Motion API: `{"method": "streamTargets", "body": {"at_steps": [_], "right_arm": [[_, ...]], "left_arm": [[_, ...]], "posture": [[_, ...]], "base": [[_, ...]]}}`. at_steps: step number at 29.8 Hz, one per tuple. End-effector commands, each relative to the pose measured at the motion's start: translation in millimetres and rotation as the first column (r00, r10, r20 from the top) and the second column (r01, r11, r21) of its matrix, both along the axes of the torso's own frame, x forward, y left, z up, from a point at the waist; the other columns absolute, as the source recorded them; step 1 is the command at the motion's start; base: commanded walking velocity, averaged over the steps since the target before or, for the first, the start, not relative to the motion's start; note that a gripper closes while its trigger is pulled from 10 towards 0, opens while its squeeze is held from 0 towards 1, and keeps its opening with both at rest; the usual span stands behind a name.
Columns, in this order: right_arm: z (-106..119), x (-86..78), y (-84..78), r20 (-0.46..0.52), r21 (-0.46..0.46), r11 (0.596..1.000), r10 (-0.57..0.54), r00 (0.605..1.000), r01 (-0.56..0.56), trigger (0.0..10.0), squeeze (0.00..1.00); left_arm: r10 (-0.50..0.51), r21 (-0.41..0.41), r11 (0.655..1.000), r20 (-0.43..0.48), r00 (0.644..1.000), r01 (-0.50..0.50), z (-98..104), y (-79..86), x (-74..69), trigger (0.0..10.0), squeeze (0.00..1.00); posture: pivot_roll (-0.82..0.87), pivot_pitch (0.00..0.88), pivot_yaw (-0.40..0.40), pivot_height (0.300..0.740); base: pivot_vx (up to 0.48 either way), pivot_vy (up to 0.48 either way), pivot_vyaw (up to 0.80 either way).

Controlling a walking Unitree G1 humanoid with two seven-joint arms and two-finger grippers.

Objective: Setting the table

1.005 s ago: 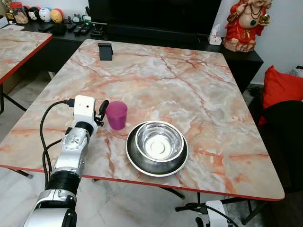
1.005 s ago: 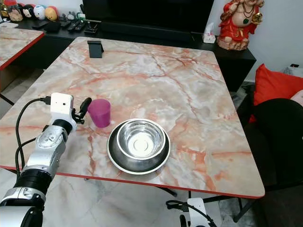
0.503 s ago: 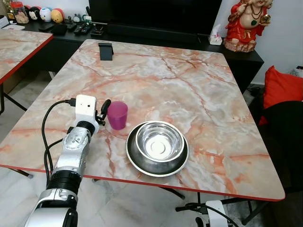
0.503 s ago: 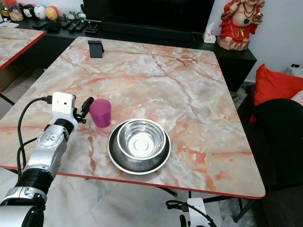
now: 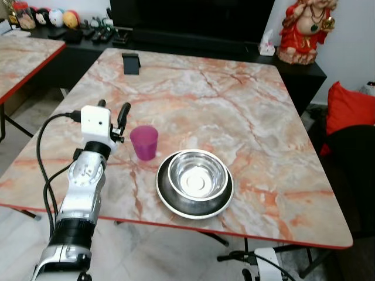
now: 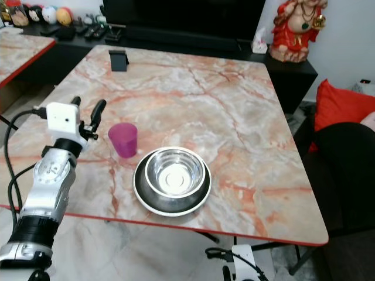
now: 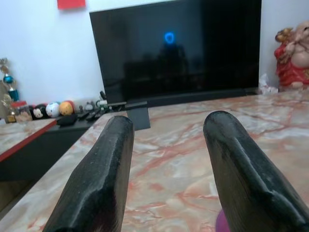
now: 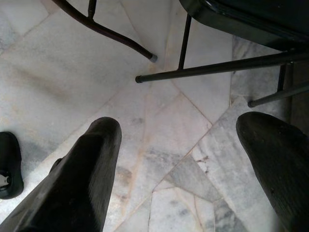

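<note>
Marble table (image 5: 234, 111), round steel bowl (image 5: 197, 175)

no readable text — no labels, brands or numbers legible

Home living/dining room.
Marble-look dining table (image 5: 234, 111), big TV (image 5: 193, 17) on black console (image 5: 176, 44), red figurine (image 5: 304, 29), toy figures (image 5: 55, 17), red cushion (image 5: 348, 108), marble floor (image 8: 159, 145).

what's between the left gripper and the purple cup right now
Nothing. In the left eye view, bare marble table separates the open left gripper, raised beside it, from the purple cup.
</note>
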State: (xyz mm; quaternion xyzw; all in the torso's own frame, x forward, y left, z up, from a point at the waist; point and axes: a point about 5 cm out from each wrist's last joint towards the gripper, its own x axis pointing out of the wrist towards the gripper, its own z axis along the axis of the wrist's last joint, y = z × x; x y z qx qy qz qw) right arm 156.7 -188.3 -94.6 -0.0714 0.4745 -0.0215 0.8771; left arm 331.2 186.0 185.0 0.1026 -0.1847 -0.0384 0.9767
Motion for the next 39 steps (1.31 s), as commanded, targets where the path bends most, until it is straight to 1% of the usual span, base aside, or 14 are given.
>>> {"method": "streamTargets", "body": {"at_steps": [1, 6, 9, 11, 16, 20, 24, 27, 33, 39], "right_arm": [[-0.6, -2.9, -3.6, -0.004, -0.013, 1.000, -0.007, 1.000, 0.007, 10.0, 0.00], [-0.6, -2.7, -2.0, 0.003, -0.009, 1.000, -0.017, 1.000, 0.017, 10.0, 0.00], [-0.9, -3.2, 0.3, 0.008, -0.004, 0.999, -0.031, 0.999, 0.031, 10.0, 0.00], [-1.6, -4.1, 2.7, 0.008, 0.001, 0.999, -0.045, 0.999, 0.045, 10.0, 0.00], [-2.3, -4.8, 6.8, 0.008, 0.012, 0.998, -0.058, 0.998, 0.058, 10.0, 0.00], [-1.8, -3.7, 6.9, 0.013, 0.011, 0.998, -0.069, 0.998, 0.068, 10.0, 0.00], [-0.9, -1.9, 4.6, 0.018, 0.009, 0.998, -0.070, 0.997, 0.070, 10.0, 0.00], [-0.7, -1.6, 4.1, 0.019, 0.009, 0.998, -0.068, 0.997, 0.068, 10.0, 0.00], [-0.3, -0.7, 4.0, 0.020, 0.009, 0.998, -0.062, 0.998, 0.062, 10.0, 0.00], [-0.3, -0.5, 4.2, 0.020, 0.011, 0.998, -0.061, 0.998, 0.060, 10.0, 0.00]], "left_arm": [[-0.029, -0.004, 1.000, 0.004, 1.000, 0.029, 0.3, -13.0, -5.0, 10.0, 0.00], [-0.048, -0.026, 0.999, -0.013, 0.999, 0.048, -8.7, -23.5, -8.4, 10.0, 0.00], [-0.061, -0.048, 0.997, -0.002, 0.998, 0.060, -2.5, -29.8, -6.1, 10.0, 0.00], [-0.080, -0.038, 0.996, 0.004, 0.997, 0.080, 3.3, -33.0, -4.6, 10.0, 0.00], [-0.090, -0.035, 0.995, 0.004, 0.996, 0.090, 5.8, -32.7, -2.0, 10.0, 0.00], [-0.088, -0.048, 0.995, 0.005, 0.996, 0.088, 7.9, -34.7, -0.1, 10.0, 0.00], [-0.075, -0.070, 0.995, -0.007, 0.997, 0.074, 5.8, -36.1, -2.3, 10.0, 0.00], [-0.055, -0.091, 0.994, -0.011, 0.998, 0.054, 4.1, -33.2, -4.7, 10.0, 0.00], [-0.029, -0.090, 0.996, -0.010, 1.000, 0.028, 6.9, -29.4, -4.2, 10.0, 0.00], [-0.024, -0.096, 0.995, -0.005, 1.000, 0.024, 10.2, -33.1, -3.5, 10.0, 0.00]], "posture": [[-0.01, 0.000, -0.088, 0.740], [-0.02, 0.000, -0.077, 0.740], [-0.02, 0.000, -0.061, 0.740], [-0.02, 0.000, -0.045, 0.740], [-0.04, 0.000, -0.026, 0.740], [-0.04, 0.000, -0.026, 0.740], [-0.03, 0.000, -0.036, 0.740], [-0.03, 0.000, -0.038, 0.740], [-0.02, 0.000, -0.041, 0.740], [-0.02, 0.000, -0.041, 0.740]], "base": [[0.000, 0.000, 0.00], [0.000, 0.000, 0.00], [0.000, 0.000, 0.00], [0.000, 0.000, 0.00], [0.000, 0.000, 0.00], [0.000, 0.000, 0.00], [0.000, 0.000, 0.00], [0.000, 0.000, 0.00], [0.000, 0.000, 0.00], [0.000, 0.055, 0.00]]}}
